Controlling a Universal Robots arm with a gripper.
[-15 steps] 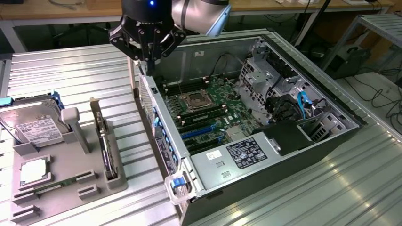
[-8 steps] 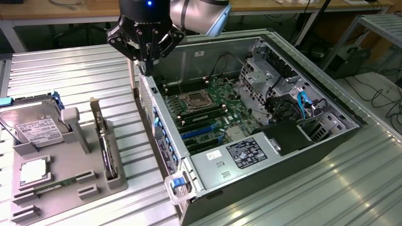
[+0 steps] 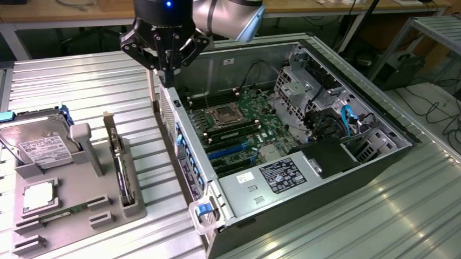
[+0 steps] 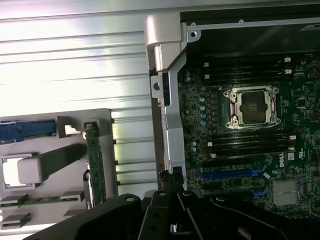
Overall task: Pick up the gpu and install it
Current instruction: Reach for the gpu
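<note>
**Desk:** Gripper (image 3: 167,80) clenched on nothing, poised above the open computer case (image 3: 303,221), at its wall nearest the holder. Where's the gpu (image 3: 117,156)?

**Photographer:** On edge in the grey holder (image 3: 72,181), exterior view's left, well apart from the gripper. 1 card: likely light, stiff, fragile. Best pinched along its bare top edge.

**Desk:** Setting?

**Photographer:** Ribbed metal table (image 3: 86,86); wooden benches (image 3: 303,8) far behind.

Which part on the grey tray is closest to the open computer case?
The gpu, the thin dark card standing on edge; the hard drive and memory stick sit farther away.
</note>
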